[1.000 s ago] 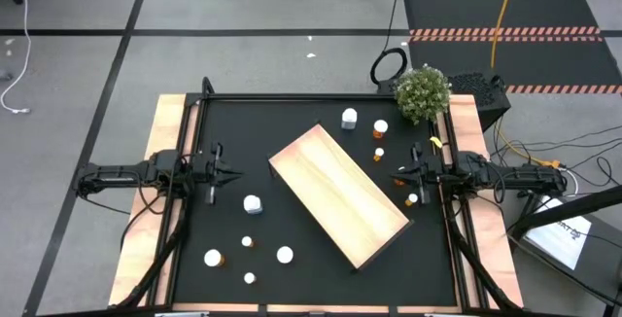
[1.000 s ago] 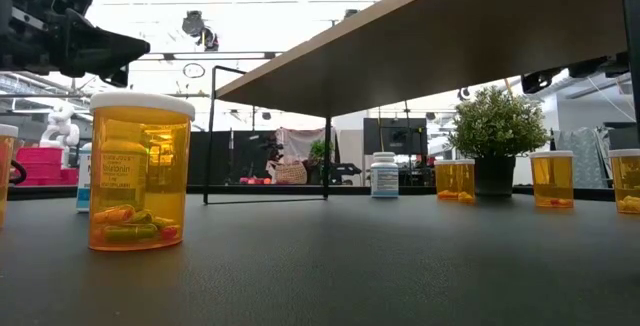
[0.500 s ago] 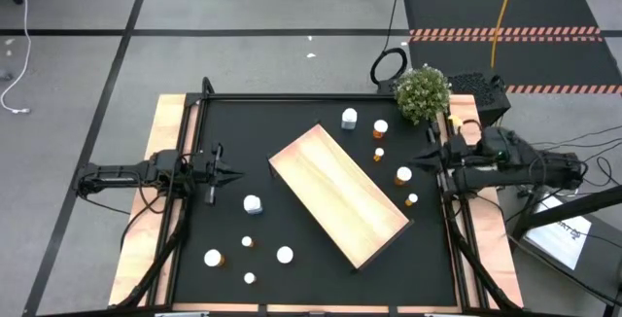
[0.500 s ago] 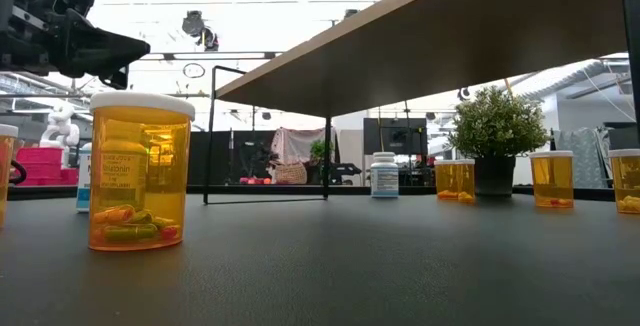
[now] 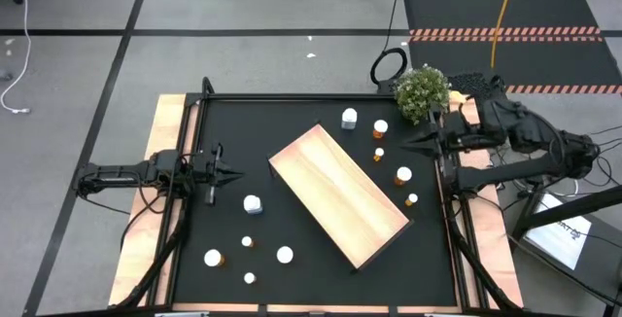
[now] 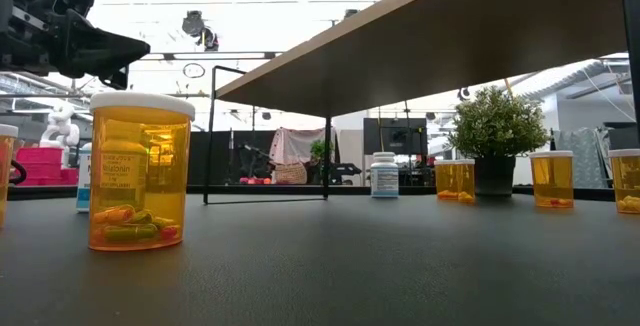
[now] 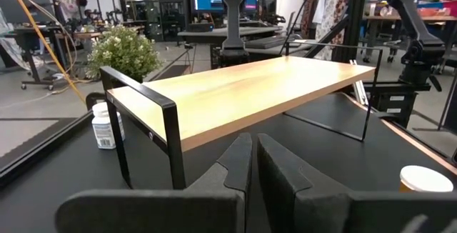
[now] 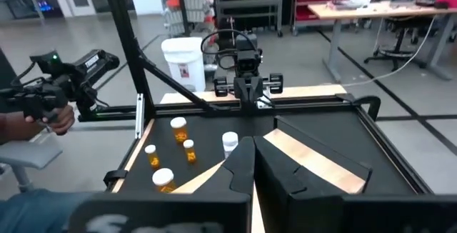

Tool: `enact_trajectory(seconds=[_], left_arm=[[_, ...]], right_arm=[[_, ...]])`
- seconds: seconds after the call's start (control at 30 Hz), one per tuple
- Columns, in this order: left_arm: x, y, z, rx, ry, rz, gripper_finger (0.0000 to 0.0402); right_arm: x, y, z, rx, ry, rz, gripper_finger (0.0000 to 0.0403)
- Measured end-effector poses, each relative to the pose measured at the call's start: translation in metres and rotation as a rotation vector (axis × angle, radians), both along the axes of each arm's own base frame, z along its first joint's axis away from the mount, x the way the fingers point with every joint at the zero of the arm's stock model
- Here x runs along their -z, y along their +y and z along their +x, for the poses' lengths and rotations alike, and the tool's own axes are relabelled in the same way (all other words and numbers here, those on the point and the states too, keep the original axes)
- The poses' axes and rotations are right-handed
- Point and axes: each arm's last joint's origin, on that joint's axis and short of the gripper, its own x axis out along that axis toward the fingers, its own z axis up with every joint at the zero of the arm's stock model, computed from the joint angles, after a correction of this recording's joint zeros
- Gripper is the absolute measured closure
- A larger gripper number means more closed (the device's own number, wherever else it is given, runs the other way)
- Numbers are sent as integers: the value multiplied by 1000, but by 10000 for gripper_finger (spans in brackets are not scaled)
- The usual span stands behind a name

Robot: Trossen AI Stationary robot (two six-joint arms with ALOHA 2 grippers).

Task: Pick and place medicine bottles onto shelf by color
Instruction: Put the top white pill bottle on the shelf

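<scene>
Pale wood is what catches the eye: the shelf [image 5: 338, 195] stands on thin black legs, set diagonally across the middle of the black tabletop [image 5: 292, 123], and nothing rests on it.

The left gripper [image 5: 236, 172] reaches in level from the left edge, its arm stretched flat and low over the tabletop, fingers [image 7: 239, 163] pressed together and holding nothing. The shelf's near corner lies straight ahead of those fingertips, a white bottle [image 5: 253, 203] sits just off to one side of them, and four more medicine bottles [image 5: 247, 257] are scattered further that way toward the front edge.

The right gripper [image 5: 406, 143] is lifted above the tabletop on a raised, bent arm that angles in from the right rear corner beside the potted plant [image 5: 422, 92]. Its fingers [image 8: 241, 163] are also shut tight on nothing. Below and around those fingertips stand five more bottles: a white one [image 5: 349, 118] and a white-capped one [image 5: 380, 127] toward the rear, small orange ones [image 5: 378, 154] close by, and an orange bottle [image 5: 403, 174] between fingertips and shelf.
</scene>
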Motion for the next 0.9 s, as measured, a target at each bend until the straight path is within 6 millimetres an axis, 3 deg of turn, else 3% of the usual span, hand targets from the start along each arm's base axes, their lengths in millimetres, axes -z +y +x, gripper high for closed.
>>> enact_trajectory(seconds=[0.2,0.57,0.9], left_arm=[[0,0,0,0,-1,18,376],[-4,2,-1,-59,7,-36,376],[-73,2,-5,-61,76,-46,376]], right_arm=[[-13,0,14,3,40,7,403],[-2,-1,34,2,138,2,403],[3,-1,44,2,172,2,403]])
